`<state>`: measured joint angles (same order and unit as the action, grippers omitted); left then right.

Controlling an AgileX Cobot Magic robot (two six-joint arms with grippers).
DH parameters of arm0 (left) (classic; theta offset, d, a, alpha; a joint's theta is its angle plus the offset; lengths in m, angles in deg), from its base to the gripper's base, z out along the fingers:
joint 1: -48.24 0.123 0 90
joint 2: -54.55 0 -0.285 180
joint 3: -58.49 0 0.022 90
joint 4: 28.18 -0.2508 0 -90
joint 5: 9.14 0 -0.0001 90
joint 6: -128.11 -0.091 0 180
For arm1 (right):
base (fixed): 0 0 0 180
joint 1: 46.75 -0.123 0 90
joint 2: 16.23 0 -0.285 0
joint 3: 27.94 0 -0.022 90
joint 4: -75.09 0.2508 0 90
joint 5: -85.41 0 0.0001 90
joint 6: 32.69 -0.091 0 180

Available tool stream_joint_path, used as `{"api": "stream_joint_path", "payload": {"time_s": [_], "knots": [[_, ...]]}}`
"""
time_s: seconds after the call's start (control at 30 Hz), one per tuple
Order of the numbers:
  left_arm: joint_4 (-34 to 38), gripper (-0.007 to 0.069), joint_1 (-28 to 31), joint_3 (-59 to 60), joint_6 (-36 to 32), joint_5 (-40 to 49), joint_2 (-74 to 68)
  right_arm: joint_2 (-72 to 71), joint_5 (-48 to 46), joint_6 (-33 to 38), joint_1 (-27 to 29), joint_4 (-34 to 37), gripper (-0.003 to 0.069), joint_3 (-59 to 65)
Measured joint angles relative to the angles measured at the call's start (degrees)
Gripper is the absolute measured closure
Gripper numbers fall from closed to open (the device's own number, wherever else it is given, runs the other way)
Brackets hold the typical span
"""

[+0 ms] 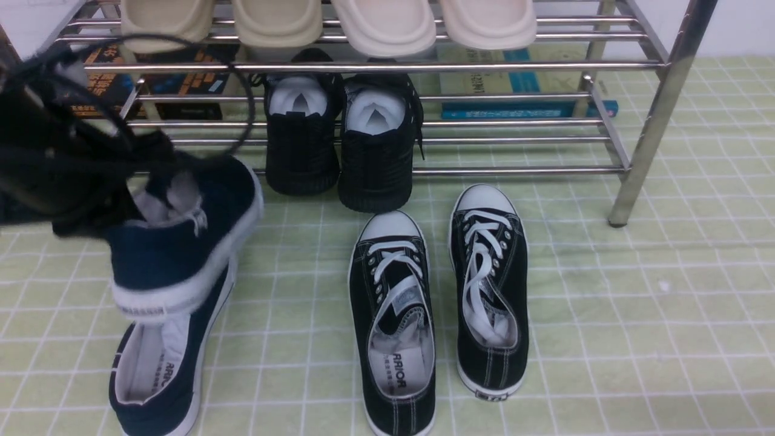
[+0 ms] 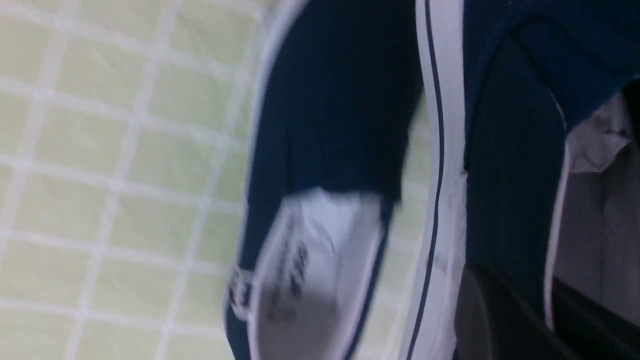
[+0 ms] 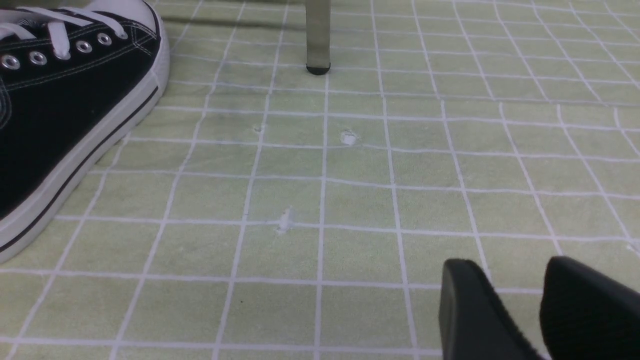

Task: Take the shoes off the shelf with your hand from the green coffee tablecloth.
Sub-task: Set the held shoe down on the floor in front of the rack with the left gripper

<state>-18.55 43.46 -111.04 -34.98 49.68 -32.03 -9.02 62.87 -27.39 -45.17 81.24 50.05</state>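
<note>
Our black left gripper [image 1: 145,178] is pinching the side wall of 1 navy blue canvas slip-on shoe [image 1: 181,242] with a white rubber sole, at its opening. That shoe hangs tilted in the air, heel up and toe low, just in front of the shiny chrome 2-tier shelf [image 1: 660,109]; whether the toe is clear of the lowest bar we cannot tell. Just below it lies its mate, the other navy slip-on [image 1: 160,369], flat on the pale green, white-gridded tablecloth [image 1: 636,339]. Our right gripper [image 3: 520,300] hovers low over bare cloth, its black fingers [image 3: 470,310] apart with nothing between them.

We judge the shoe light and soft: canvas folds under a pinch, and the heavier sole may make it swing or twist. The stiffer heel rim looks the firmer place to take hold; the rubber edge seems too smooth and thick. Setting it beside its mate, not on top, calls for care.
</note>
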Motion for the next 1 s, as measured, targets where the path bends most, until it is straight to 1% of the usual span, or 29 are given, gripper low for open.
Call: {"api": "stream_joint_path", "payload": {"time_s": [0.07, 0.1, 0.13, 0.17, 0.27, 0.33, 0.4, 0.43, 0.47, 0.53, 0.57, 0.6, 0.67, 0.7, 0.73, 0.77, 0.83, 1.0], "knots": [[1.66, 0.0598, -1.99, 5.06, -0.68, -1.96, 2.41, 0.00, 0.00, 0.00, 0.00, 0.00, 0.0421, 0.00], [2.45, 0.0597, -4.13, 7.90, -0.68, -3.85, 3.76, 0.00, 0.00, 0.00, 0.00, 0.00, 0.0421, 0.00], [2.58, 0.0597, -4.13, 8.35, -0.68, -4.23, 3.97, 0.00, 0.00, 0.00, 0.00, 0.00, 0.0421, 0.00], [3.48, 0.0597, -7.30, 11.47, 0.04, -7.65, 5.26, 0.00, 0.00, 0.00, 0.00, 0.00, 0.0421, 0.00], [3.98, 0.0597, -12.15, 15.34, 2.30, -14.96, 5.71, 0.00, 0.00, 0.00, 0.00, 0.00, 0.0421, 0.00], [3.28, 0.0597, -14.67, 16.91, 5.16, -19.02, 5.51, 0.00, 0.00, 0.00, 0.00, 0.00, 0.0421, 0.00], [2.00, 0.0597, -15.49, 17.61, 7.05, -20.33, 5.43, 0.00, 0.00, 0.00, 0.00, 0.00, 0.0421, 0.00], [0.70, 0.0597, -16.06, 17.91, 9.10, -21.14, 5.19, 0.00, 0.00, 0.00, 0.00, 0.00, 0.0421, 0.00], [-1.80, 0.0597, -16.45, 17.97, 12.90, -22.38, 4.46, 0.00, 0.00, 0.00, 0.00, 0.00, 0.0421, 0.00], [-4.23, 0.0597, -16.57, 17.97, 15.47, -22.97, 3.86, 0.00, 0.00, 0.00, 0.00, 0.00, 0.0421, 0.00], [-7.67, 0.0596, -16.62, 18.07, 19.08, -23.43, 3.13, 0.00, 0.00, 0.00, 0.00, 0.00, 0.0421, 0.00], [-8.11, 0.0596, -16.62, 18.07, 19.54, -23.43, 3.13, 0.00, 0.00, 0.00, 0.00, 0.00, 0.0421, 0.00], [-14.14, 0.0596, -16.62, 18.40, 25.77, -23.68, 2.57, 0.00, 0.00, 0.00, 0.00, 0.00, 0.0421, 0.00], [-15.54, 0.0596, -16.62, 18.40, 27.67, -23.68, 2.58, 0.00, 0.00, 0.00, 0.00, 0.00, 0.0421, 0.00], [-15.86, 0.0596, -16.62, 18.40, 27.67, -23.68, 2.58, 0.00, 0.00, 0.00, 0.00, 0.00, 0.0421, 0.00], [-17.68, 0.0596, -16.62, 18.40, 29.84, -23.89, 2.58, 0.00, 0.00, 0.00, 0.00, 0.00, 0.0421, 0.00], [-19.13, 0.0596, -16.62, 18.40, 31.94, -24.36, 2.58, 0.00, 0.00, 0.00, 0.00, 0.00, 0.0421, 0.00], [-19.46, 0.0596, -16.62, 18.40, 32.58, -24.55, 2.45, 0.00, 0.00, 0.00, 0.00, 0.00, 0.0421, 0.00]]}}
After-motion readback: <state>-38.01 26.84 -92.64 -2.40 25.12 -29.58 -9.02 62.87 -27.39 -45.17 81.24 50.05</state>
